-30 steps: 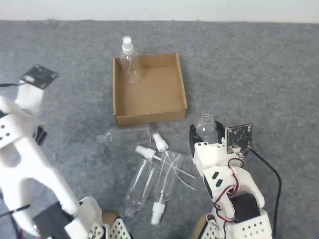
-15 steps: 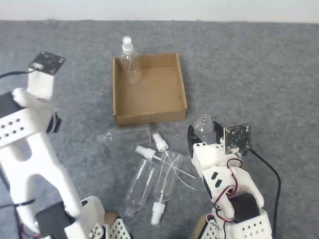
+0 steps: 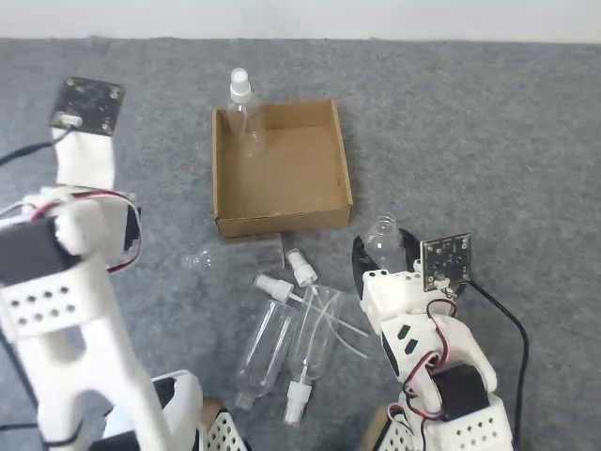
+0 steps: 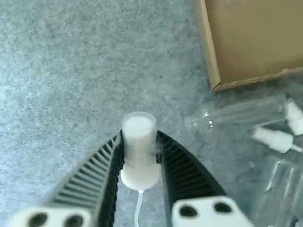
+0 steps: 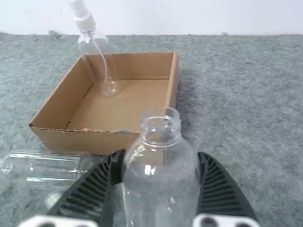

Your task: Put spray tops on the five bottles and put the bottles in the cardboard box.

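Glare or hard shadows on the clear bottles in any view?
Right wrist view: small white glints on the held bottle, no washout. Left wrist view: one glint at the lying bottle's neck; spray top evenly lit. High view: soft shadows only, inside the cardboard box.

The counter (image 3: 498, 132) is lying under a grey, felt-like covering (image 3: 141, 188) that is running edge to edge in the high view and showing a coarse, fibrous nap in the left wrist view. A pale wall (image 3: 300, 17) is standing along its far edge, meeting it in a straight seam. A small dark bump (image 5: 53, 33), too small to identify, is sitting on that seam.
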